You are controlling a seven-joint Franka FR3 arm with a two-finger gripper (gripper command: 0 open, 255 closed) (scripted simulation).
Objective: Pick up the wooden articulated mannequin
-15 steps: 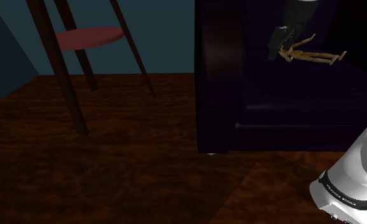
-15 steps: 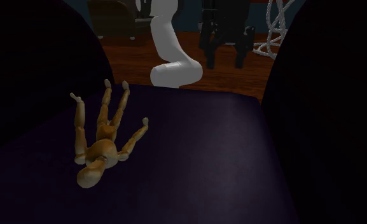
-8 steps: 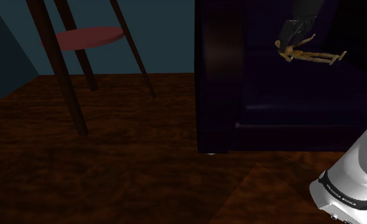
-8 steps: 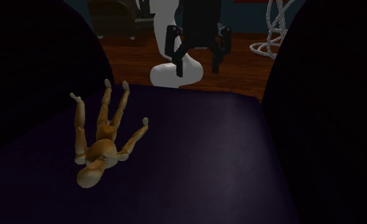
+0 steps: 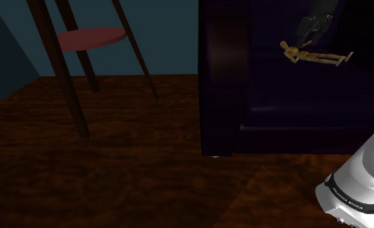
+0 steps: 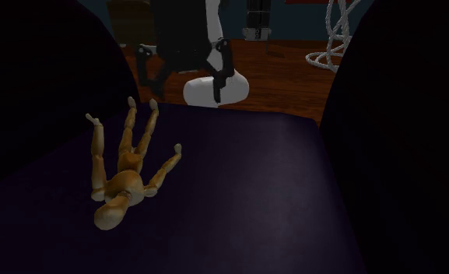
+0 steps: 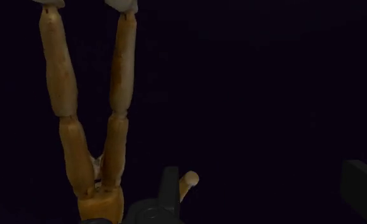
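Target is the small jointed orange-brown wooden mannequin point(image 6: 125, 175), lying flat w/ limbs spread on the dark purple sofa seat point(image 6: 277, 202). The all-black two-finger gripper point(image 6: 185, 74) hangs above the leg end, fingers wide apart and holding nothing. In the wrist view the legs point(image 7: 121, 89) lie outside one finger, not between the two. We judge the figure light and stiff, but the joints may swing and the thin limbs may slip. We would take it across hip or torso, i.e. the thickest part.
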